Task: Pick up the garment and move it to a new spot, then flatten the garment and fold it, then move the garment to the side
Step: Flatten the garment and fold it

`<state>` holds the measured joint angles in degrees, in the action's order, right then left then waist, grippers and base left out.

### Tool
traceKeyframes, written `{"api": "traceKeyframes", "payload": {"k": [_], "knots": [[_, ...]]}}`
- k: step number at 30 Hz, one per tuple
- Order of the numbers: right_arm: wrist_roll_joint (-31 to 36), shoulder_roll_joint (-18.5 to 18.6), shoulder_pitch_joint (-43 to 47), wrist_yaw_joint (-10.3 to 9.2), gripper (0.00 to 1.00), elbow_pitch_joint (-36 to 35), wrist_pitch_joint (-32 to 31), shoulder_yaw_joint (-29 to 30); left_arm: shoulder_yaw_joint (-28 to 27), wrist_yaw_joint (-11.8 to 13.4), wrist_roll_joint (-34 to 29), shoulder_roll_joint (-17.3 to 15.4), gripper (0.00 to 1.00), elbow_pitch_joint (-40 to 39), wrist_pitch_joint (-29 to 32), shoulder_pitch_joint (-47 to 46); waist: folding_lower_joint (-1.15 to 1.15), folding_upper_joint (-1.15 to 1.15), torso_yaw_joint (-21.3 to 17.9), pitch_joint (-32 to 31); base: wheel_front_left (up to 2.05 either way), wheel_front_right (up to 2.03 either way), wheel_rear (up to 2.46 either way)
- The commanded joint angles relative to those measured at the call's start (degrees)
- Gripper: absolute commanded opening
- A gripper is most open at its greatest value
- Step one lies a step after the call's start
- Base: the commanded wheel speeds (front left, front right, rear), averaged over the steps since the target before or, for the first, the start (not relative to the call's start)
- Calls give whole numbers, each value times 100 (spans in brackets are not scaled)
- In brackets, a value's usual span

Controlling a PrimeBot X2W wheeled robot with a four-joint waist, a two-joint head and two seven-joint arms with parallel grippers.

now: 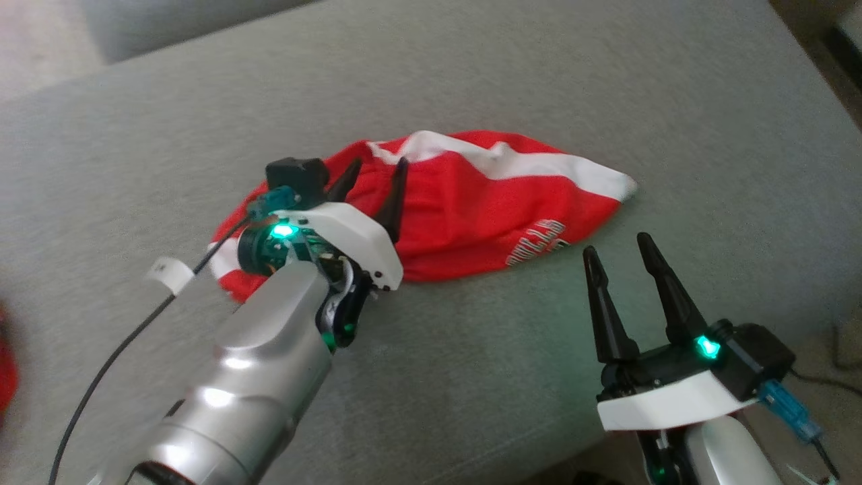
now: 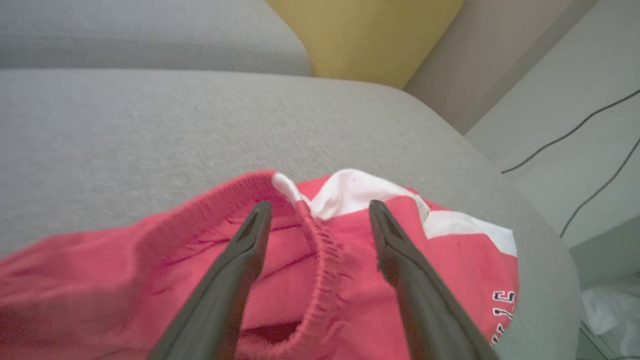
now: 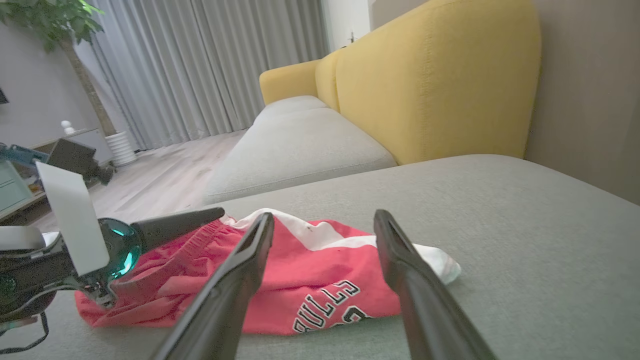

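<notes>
We see the red garment (image 1: 471, 209) crumpled on the grey sofa cushion (image 1: 471, 67), with the yellow backrest (image 3: 435, 85) at twelve o'clock. Our left end effector (image 1: 377, 165), wide, is over its nine-o'clock end. The right end effector (image 1: 617, 242), wide, is at five o'clock.

A grey seat cushion (image 1: 606, 81) meets a yellow backrest (image 3: 435, 85), with a second grey cushion (image 3: 295, 155) beyond it. Farther off, grey curtains (image 3: 200, 65) hang over a wooden floor (image 3: 170, 175), beside a tree (image 3: 60, 30) in a white ribbed pot (image 3: 120, 147). Black cables (image 2: 565, 137) cross a pale surface.
</notes>
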<state>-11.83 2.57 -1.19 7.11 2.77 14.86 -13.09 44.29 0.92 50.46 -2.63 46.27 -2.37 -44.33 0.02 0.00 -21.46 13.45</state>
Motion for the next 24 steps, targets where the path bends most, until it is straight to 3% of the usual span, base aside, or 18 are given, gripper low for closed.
{"api": "traceKeyframes", "payload": {"k": [1,5,6,7,16,19,24], "knots": [[-59,31,-167,37,100,-192,14,-164,-92,-18,82,-25,100,-53,19,-255,-2,0,-303,249,0,0,0],[-216,31,-165,37,100,-209,14,-89,66,-14,292,-25,100,335,-107,-482,-2,0,-415,293,0,0,0],[-264,31,-155,37,100,-230,14,-41,92,-44,327,-25,15,379,-220,-511,-2,0,-419,290,0,0,0],[-284,31,-145,37,100,-258,14,3,135,-104,349,-25,0,404,-328,-527,-2,0,-410,278,0,0,0],[-246,31,51,37,100,-433,14,300,625,-485,93,-89,0,55,-1117,132,-2,0,65,-86,0,0,0],[-191,31,170,37,100,-421,14,375,690,-423,18,-231,0,-373,-1203,760,-2,0,337,-212,0,0,0],[-138,31,429,37,100,-141,14,449,446,-99,-38,-662,0,-1363,-1256,1843,-2,0,791,-349,0,0,0]]}}
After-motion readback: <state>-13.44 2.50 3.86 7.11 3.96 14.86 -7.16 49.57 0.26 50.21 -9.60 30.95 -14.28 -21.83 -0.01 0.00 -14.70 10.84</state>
